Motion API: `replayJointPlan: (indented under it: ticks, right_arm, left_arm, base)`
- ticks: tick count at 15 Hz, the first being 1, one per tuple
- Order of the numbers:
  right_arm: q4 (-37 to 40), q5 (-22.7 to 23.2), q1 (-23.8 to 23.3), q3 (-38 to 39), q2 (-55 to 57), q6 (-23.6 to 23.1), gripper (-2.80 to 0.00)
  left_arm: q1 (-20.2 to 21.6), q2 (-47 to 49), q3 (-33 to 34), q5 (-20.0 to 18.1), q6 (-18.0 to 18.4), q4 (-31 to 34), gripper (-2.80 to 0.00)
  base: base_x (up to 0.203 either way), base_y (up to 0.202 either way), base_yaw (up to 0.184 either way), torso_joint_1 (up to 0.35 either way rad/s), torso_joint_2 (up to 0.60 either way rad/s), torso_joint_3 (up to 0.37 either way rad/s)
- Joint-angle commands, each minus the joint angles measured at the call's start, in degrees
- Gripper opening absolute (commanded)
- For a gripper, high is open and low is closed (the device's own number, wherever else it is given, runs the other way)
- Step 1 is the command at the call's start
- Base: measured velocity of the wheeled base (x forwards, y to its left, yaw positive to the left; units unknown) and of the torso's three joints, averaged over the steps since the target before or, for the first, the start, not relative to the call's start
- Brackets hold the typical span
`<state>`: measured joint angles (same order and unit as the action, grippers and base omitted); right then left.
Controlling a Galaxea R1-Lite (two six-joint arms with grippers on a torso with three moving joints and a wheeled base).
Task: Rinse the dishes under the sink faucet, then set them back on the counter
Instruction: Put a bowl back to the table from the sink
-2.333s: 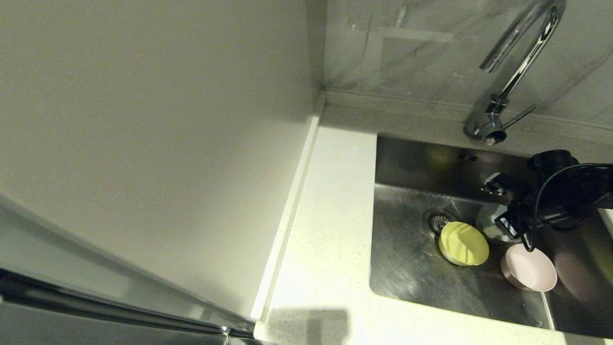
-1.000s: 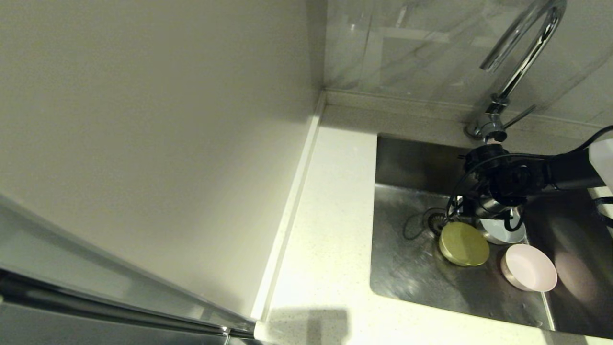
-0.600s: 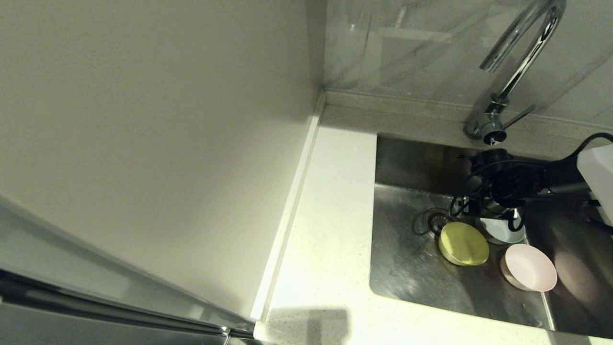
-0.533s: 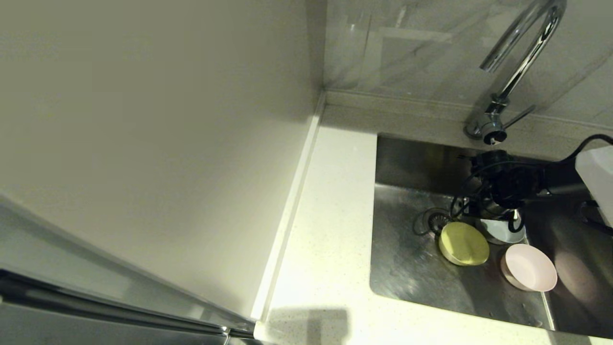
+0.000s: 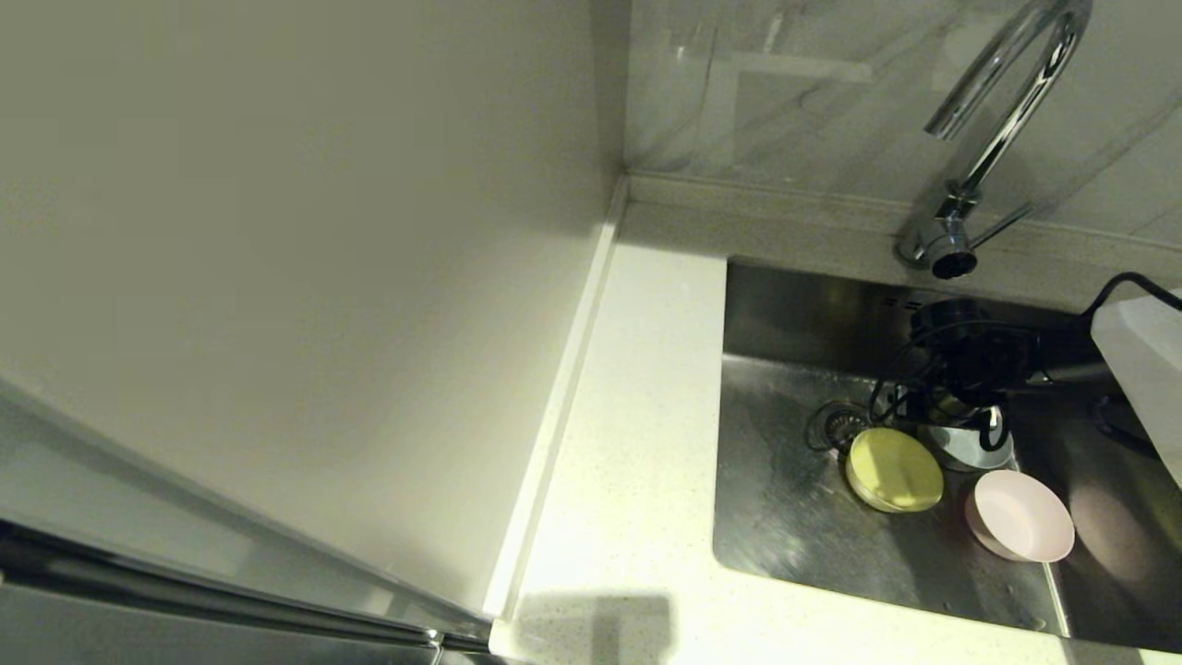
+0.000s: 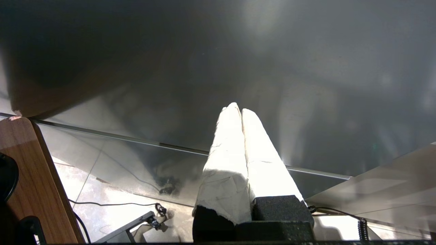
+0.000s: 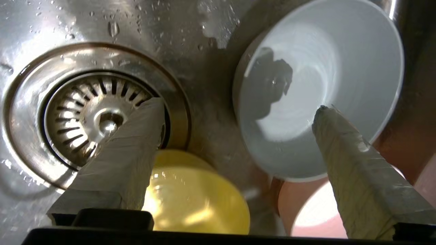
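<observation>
The 3 bowls crowd the sink (image 5: pixel 785 517) floor beside the drain (image 5: pixel 836 427), the faucet (image 5: pixel 993 120) overhangs, while the counter (image 5: pixel 637 416) lies bare.

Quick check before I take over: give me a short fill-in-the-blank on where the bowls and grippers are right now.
1. All three bowls lie in the ____, none on the counter.
2. The right gripper hangs with its fingers ____, holding nothing.
3. One finger reaches over the ____ bowl, the other over the drain.
4. The yellow-green bowl lies between the drain and the ____ bowl.

Missing words: sink; open; grey-blue; pink
</observation>
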<state>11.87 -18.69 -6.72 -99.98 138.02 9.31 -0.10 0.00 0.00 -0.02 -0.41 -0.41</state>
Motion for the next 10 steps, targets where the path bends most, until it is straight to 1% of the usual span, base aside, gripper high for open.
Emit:
replayJointPlan:
  ticks: [1,7,8,10]
  right_arm:
    - [0.1,-0.1,-0.3,-1.6,1.6,-0.2,0.00]
    - [0.1,-0.1,-0.9,-4.6,3.7,-1.1,0.00]
    - [0.1,-0.1,-1.1,-4.6,3.9,-1.7,-2.80]
    - [0.0,0.0,-1.9,-4.9,4.4,-3.8,-2.80]
  left_arm:
    - [0.0,0.0,0.2,0.0,0.0,0.0,-2.80]
    - [0.0,0.0,0.2,0.0,0.0,0.0,-2.80]
    - [0.0,0.0,0.2,0.0,0.0,0.0,-2.80]
    - [0.0,0.0,0.2,0.0,0.0,0.0,-2.80]
  base:
    - [0.000,0.000,0.000,0.000,0.00,0.000]
    - [0.000,0.000,0.000,0.000,0.00,0.000]
    - [0.000,0.000,0.000,0.000,0.00,0.000]
    - [0.000,0.000,0.000,0.000,0.00,0.000]
